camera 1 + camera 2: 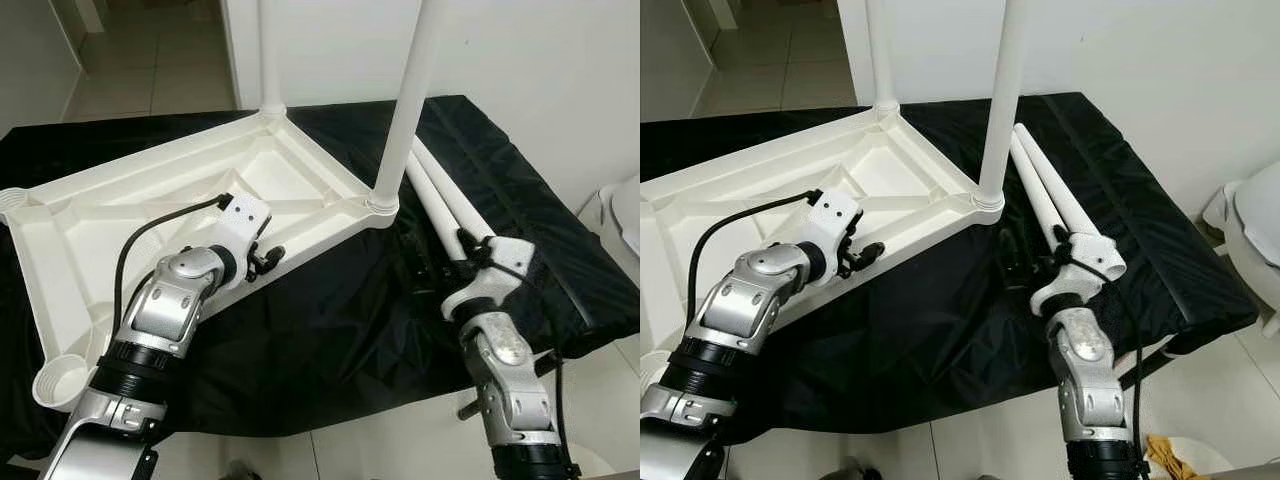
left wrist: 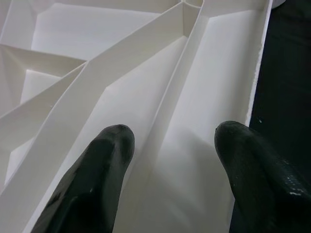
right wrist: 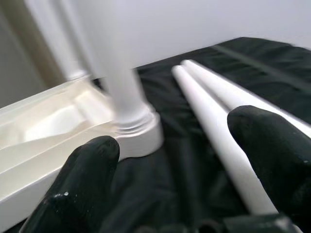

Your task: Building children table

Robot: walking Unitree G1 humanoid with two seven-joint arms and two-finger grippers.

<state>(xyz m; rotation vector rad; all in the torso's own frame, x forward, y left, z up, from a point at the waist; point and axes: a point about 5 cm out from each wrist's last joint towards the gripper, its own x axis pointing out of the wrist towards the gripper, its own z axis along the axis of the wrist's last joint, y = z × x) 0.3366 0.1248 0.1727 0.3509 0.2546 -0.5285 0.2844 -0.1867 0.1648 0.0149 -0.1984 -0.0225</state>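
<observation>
The left gripper (image 1: 262,256) hangs spread wide over the near rim of the upturned tabletop (image 1: 160,190), holding nothing. The right gripper (image 3: 180,160), also wide apart and empty, straddles the near ends of two loose legs (image 1: 445,200). They lie side by side on the black-covered worktop (image 1: 330,330), pointing away toward the wall, beside two fitted legs (image 1: 410,100) standing upright in the tabletop's far corners.

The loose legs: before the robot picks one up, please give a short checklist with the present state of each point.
1. Right gripper open around a loose leg: ok.
2. Two loose legs lie side by side on the black cloth: ok.
3. Two legs already upright in the tabletop: ok.
4. Near corner socket free: ok.
5. Left gripper open over the tabletop's edge, holding nothing: ok.
6. Upright legs fully seated: cannot tell.
</observation>
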